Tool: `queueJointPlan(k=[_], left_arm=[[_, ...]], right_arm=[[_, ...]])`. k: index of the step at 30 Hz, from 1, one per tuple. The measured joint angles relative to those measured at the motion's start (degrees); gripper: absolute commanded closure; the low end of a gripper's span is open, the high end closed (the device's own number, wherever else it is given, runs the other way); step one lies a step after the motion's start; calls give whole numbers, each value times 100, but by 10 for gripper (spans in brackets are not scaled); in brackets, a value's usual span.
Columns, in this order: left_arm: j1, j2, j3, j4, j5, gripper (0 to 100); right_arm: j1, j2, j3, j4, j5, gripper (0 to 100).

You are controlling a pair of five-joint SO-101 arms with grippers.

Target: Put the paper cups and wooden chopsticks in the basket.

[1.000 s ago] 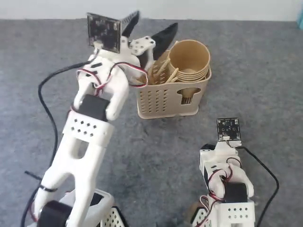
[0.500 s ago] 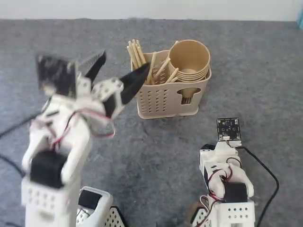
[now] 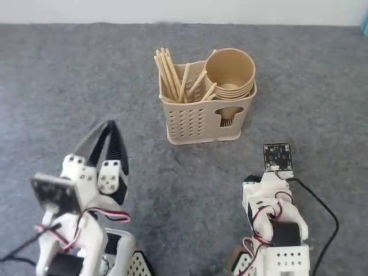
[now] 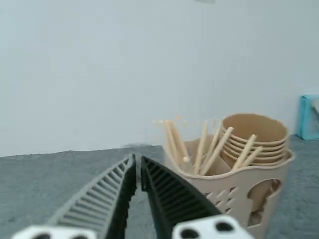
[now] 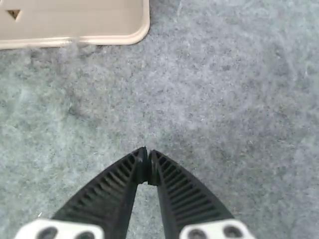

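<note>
A beige perforated basket [image 3: 202, 119] stands at the middle back of the grey carpet. Stacked paper cups [image 3: 230, 72] sit in its right half and several wooden chopsticks [image 3: 171, 76] lean in its left half. My left gripper [image 3: 110, 129] is at the front left, well short of the basket, shut with nothing in it. The left wrist view has its tips [image 4: 137, 160] before the basket [image 4: 244, 194], cups [image 4: 256, 138] and chopsticks [image 4: 175, 144]. My right gripper [image 5: 147, 155] is shut and empty, low over the carpet near the basket's foot [image 5: 75, 22].
Grey carpet [image 3: 299, 103] covers the table on all sides of the basket. The right arm's body [image 3: 273, 213] sits folded at the front right with a black cable beside it. A pale wall [image 4: 149, 59] stands behind.
The left arm has pulled back from the basket to the front left and its gripper has gone from open to shut. The chopsticks now stand in the basket. The right arm has not moved.
</note>
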State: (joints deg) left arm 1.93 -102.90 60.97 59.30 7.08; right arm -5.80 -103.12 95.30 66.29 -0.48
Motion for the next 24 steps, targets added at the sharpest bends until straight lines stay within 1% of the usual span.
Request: queueJointPlan(k=[5, 7, 10, 17, 21, 24], left_arm=[[-1310, -44, 738, 0, -18, 988], [-1591, -35, 967, 0, 9, 988], [-1705, -44, 1345, 0, 0, 988], [-1697, -44, 2611, -18, -18, 988], [-1723, -44, 3473, -492, -44, 988], [-1714, -44, 3596, -563, -536, 988]], right_arm=[[0, 0, 0, 35, 0, 991], [0, 0, 0, 97, 0, 990], [0, 0, 0, 114, 0, 990], [0, 0, 0, 123, 0, 990], [0, 0, 0, 123, 0, 990], [0, 0, 0, 123, 0, 990]])
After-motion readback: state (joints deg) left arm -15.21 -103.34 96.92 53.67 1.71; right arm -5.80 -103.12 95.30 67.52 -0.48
